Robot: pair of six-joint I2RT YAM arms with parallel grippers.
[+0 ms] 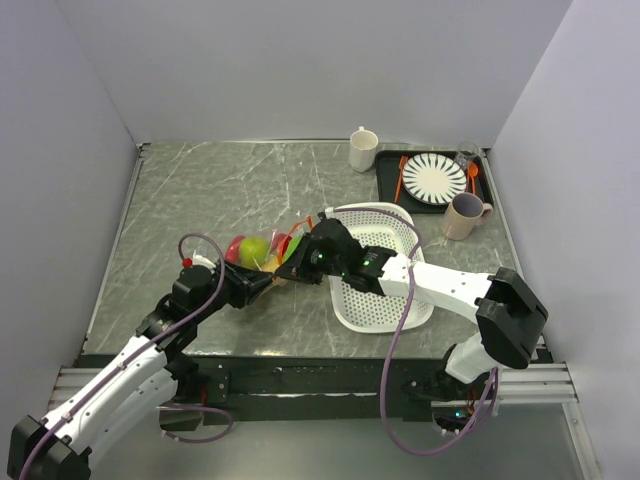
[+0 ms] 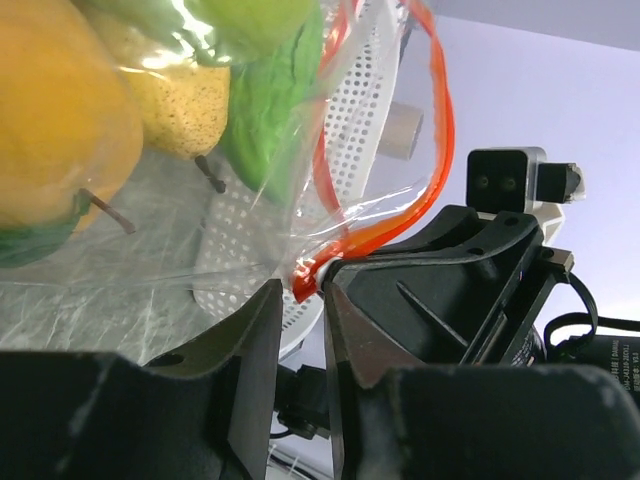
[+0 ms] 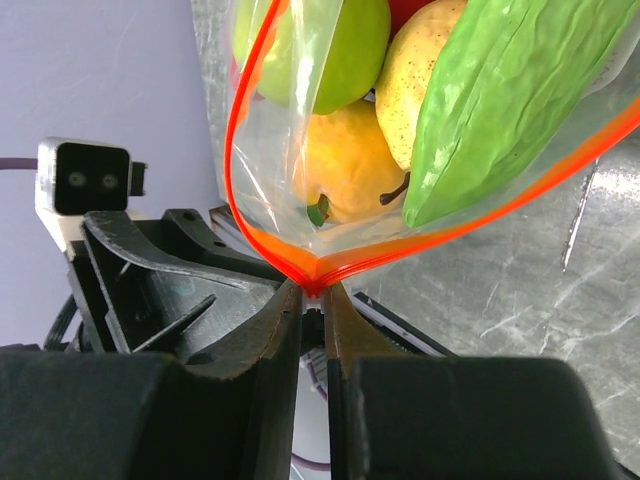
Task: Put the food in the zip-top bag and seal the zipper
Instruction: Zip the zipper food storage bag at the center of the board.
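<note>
The zip-top bag point(image 1: 262, 250) lies at the table's middle, holding the food: a green ball point(image 3: 320, 50), a yellow fruit point(image 3: 430, 70), an orange fruit point(image 3: 335, 170) and a green cucumber point(image 3: 490, 110). Red and green pieces show through it from above. The zipper point(image 3: 290, 262) hangs open in a loop above the right gripper point(image 3: 313, 290), which is shut on the zipper's end. The left gripper point(image 2: 300, 290) is part open at the end of the zipper point(image 2: 447, 140). From above, the left gripper point(image 1: 272, 280) and the right gripper point(image 1: 303, 262) meet at the bag's near edge.
A white perforated basket point(image 1: 385, 300) lies right of the bag, under the right arm. At the back right, a black tray point(image 1: 384, 185) holds a striped plate point(image 1: 433, 178) and orange cutlery point(image 1: 400, 178). A white mug point(image 1: 363, 150) and a beige mug point(image 1: 463, 216) stand beside it.
</note>
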